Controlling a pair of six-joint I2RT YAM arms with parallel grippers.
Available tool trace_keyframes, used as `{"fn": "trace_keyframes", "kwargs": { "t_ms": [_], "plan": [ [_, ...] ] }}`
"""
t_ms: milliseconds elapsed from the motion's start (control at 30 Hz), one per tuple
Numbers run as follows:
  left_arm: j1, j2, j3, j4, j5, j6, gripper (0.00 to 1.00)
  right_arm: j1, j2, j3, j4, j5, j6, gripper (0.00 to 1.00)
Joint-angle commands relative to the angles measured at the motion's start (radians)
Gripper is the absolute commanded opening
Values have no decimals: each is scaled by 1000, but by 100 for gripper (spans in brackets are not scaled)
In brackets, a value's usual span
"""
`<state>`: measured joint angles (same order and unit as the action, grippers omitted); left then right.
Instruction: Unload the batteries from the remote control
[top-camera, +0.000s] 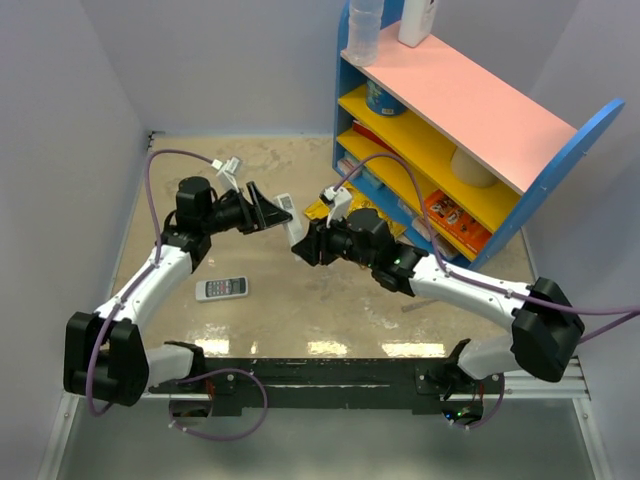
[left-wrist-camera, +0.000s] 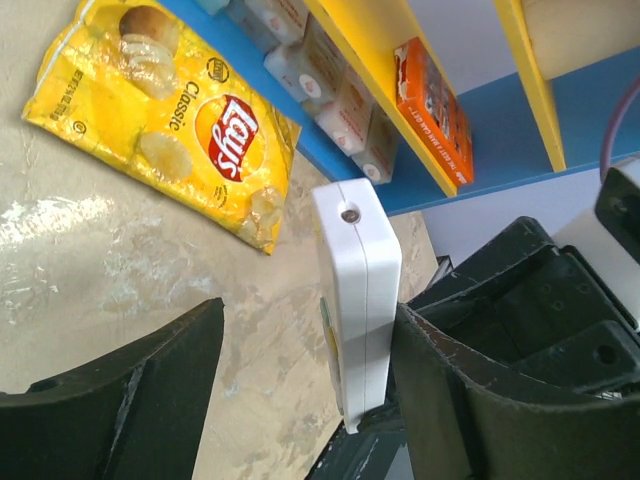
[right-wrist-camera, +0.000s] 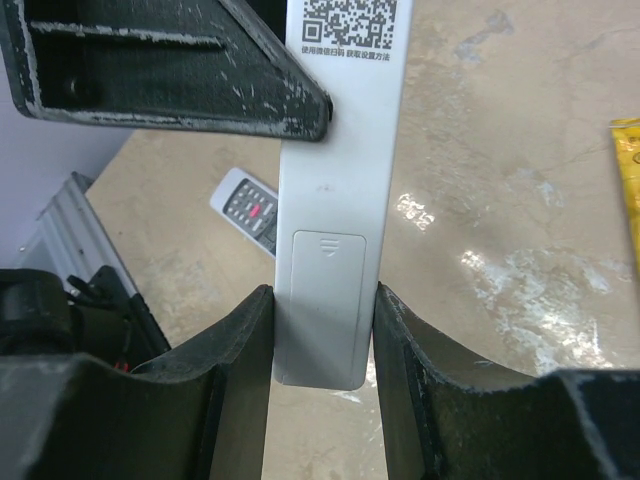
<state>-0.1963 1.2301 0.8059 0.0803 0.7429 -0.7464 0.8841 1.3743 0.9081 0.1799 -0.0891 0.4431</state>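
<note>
Beige bench (top-camera: 300, 320) is lying under both my arms, with free room in the middle. On the left, a second handset (top-camera: 221, 289) is lying flat, out of my way. My left pincer (left-wrist-camera: 305, 330) is standing wide around the top end of the remote control (left-wrist-camera: 357, 300), ready to work on it. My right pincer (right-wrist-camera: 322, 292) is clamping its lower end in the air, the battery cover (right-wrist-camera: 325, 270) closed. I judge the batteries are hiding inside. Further right, the chips bag (left-wrist-camera: 170, 110) and the shelf (top-camera: 560, 170) are limiting my swing.
</note>
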Motion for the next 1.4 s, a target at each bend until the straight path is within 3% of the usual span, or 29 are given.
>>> {"fn": "trace_keyframes", "kwargs": {
  "t_ms": [0,100,267,367,400,467,500,600,633,733,833,1067,1367],
  "plan": [
    [-28,37,36,12,-34,-8,70,13,18,75,-31,88,-50,0],
    [-38,60,33,36,-46,-28,68,24,40,95,-42,88,-53,0],
    [-40,98,18,62,-39,-56,55,33,58,103,-45,111,-52,0],
    [-41,101,7,67,-36,-59,41,33,69,100,-43,111,-52,0],
    [-41,106,4,67,-36,-59,31,33,72,101,-46,111,-52,0],
    [-41,109,6,61,-28,-54,21,33,83,104,-49,111,-49,0],
    [-40,117,7,56,-27,-51,10,33,88,104,-51,103,-43,2],
    [-32,127,19,29,-31,-25,0,30,92,106,-56,117,-12,25],
    [-28,128,19,26,-27,-21,0,30,92,106,-57,115,-6,42],
    [14,112,-10,70,-1,-16,0,7,85,92,-42,92,49,62],
    [67,74,-69,168,26,-30,0,-46,80,45,30,-39,156,75],
    [106,5,-195,380,127,-88,0,-112,124,-26,228,-230,368,92],
    [106,-78,-224,453,148,-117,0,-129,233,-31,417,-365,465,90]
  ]
}}
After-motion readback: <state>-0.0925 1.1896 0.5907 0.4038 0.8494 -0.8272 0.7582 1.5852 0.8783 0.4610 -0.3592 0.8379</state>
